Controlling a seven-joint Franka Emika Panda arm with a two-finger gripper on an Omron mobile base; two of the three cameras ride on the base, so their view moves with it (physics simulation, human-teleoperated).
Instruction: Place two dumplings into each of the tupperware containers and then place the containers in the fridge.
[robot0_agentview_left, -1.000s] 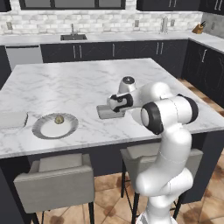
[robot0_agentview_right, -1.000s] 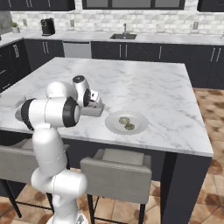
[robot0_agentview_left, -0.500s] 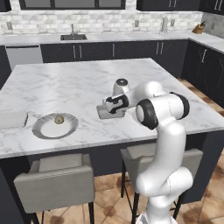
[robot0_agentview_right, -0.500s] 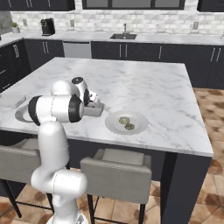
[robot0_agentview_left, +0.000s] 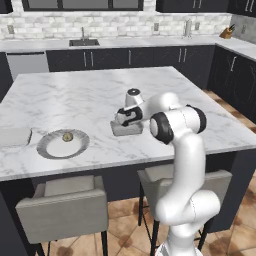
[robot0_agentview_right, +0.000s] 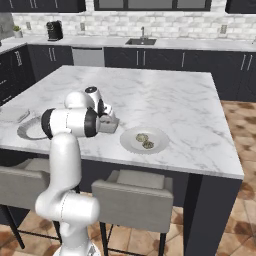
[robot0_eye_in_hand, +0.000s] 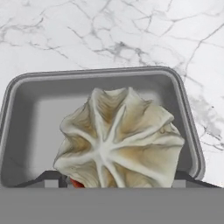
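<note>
A pleated tan dumpling (robot0_eye_in_hand: 118, 140) sits between my fingertips, with my gripper (robot0_eye_in_hand: 116, 180) shut on it. It hangs just above the inside of a grey-white tupperware container (robot0_eye_in_hand: 26, 109). That container (robot0_agentview_left: 126, 129) lies on the island near its front edge, under my gripper (robot0_agentview_left: 126, 116); from the right it appears as a container (robot0_agentview_right: 108, 125) beside my hand. A second container (robot0_agentview_left: 14, 136) rests at the far left, also visible as a container (robot0_agentview_right: 12, 115). One dumpling (robot0_agentview_left: 67, 136) lies on the left plate (robot0_agentview_left: 50, 149). Two dumplings (robot0_agentview_right: 145, 141) lie on the other plate (robot0_agentview_right: 129, 144).
The marble island (robot0_agentview_left: 75, 95) has free room behind the container. Two stools (robot0_agentview_left: 65, 205) stand under its front edge. Dark cabinets and a sink (robot0_agentview_left: 84, 42) line the back wall. My own arm hides the right-hand plate in the left base view.
My hand, holding the dumpling, has shifted slightly left and settled closer over the container while the elbow swung round. Plates and containers have not moved.
</note>
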